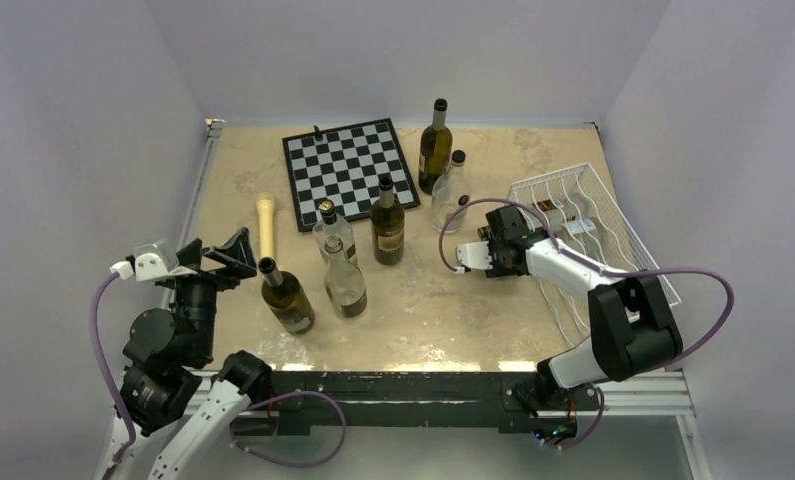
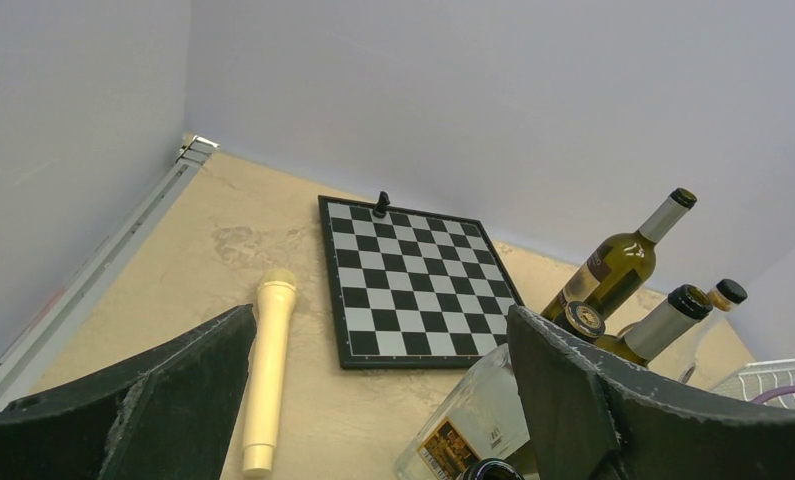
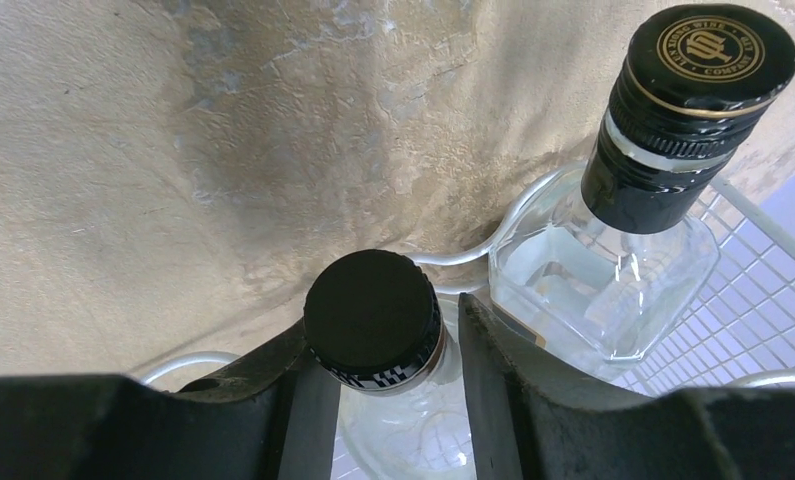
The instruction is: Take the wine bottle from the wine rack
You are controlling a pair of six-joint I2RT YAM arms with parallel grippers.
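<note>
The white wire wine rack (image 1: 613, 215) sits at the table's right side and also shows in the right wrist view (image 3: 773, 300). My right gripper (image 1: 500, 245) is at the rack's near-left edge. In the right wrist view it (image 3: 383, 330) is closed on the neck of a clear wine bottle (image 3: 373, 310) with a plain black cap, which lies in the rack. A second clear, square bottle (image 3: 613, 270) with a gold-printed black cap lies beside it in the rack. My left gripper (image 1: 218, 255) is open and empty at the table's left, above a dark bottle (image 1: 285, 297).
A chessboard (image 1: 351, 170) lies at the back centre. Several bottles stand mid-table, among them a dark one (image 1: 388, 225), a clear one (image 1: 345, 280) and a tall green one (image 1: 434, 150). A cream cylinder (image 1: 265, 225) lies on the left.
</note>
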